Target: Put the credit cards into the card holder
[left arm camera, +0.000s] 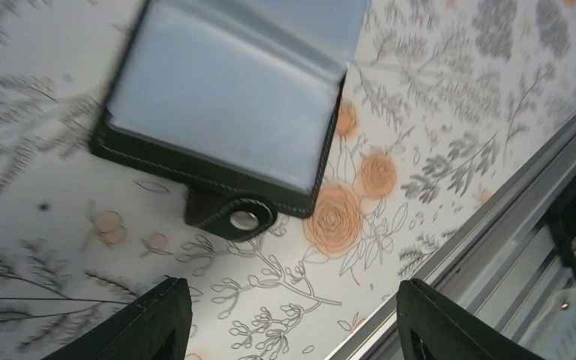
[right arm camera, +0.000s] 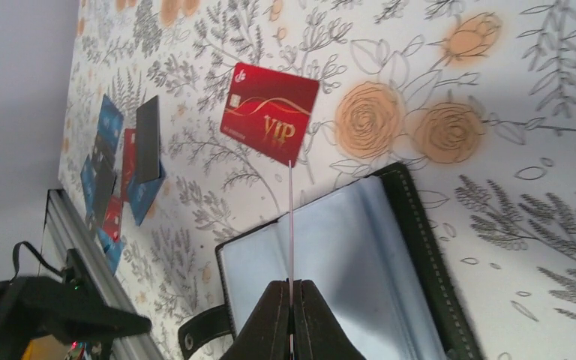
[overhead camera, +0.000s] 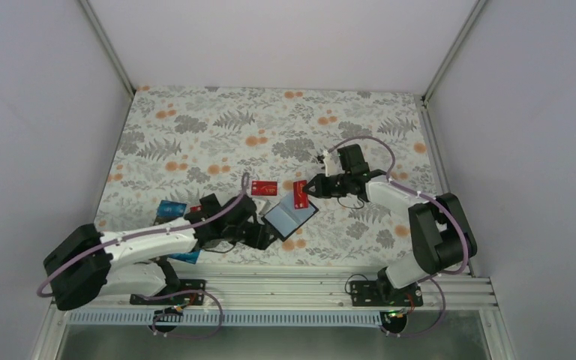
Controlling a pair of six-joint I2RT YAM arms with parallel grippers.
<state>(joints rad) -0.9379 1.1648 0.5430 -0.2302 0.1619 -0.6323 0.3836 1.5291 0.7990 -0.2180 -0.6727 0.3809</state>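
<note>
The job looks barely begun. The holder lies spread open on the table, near the front edge and between the two arms, its grey-blue inside facing up. Its strap pokes out from the near side. I can't make out any card tucked into its pockets, though the left wrist view of it is a bit blurred.

The right pincer is pressed together on one red card, pinching it by an edge. The card is held at a slant just above the open holder, at its far side. That looks like the card in hand for slotting in, but it isn't in a pocket yet.

The left pincer hangs low by the holder's strap side with its jaws spread wide and nothing between them. It isn't touching the holder as far as I can see. My guess is it's there to steady the holder.

Everything else is left to do. A red VIP card lies flat just beyond the holder. A loose bunch of cards, blue, black and red, sits well off to the left by the left arm, some overlapping
</note>
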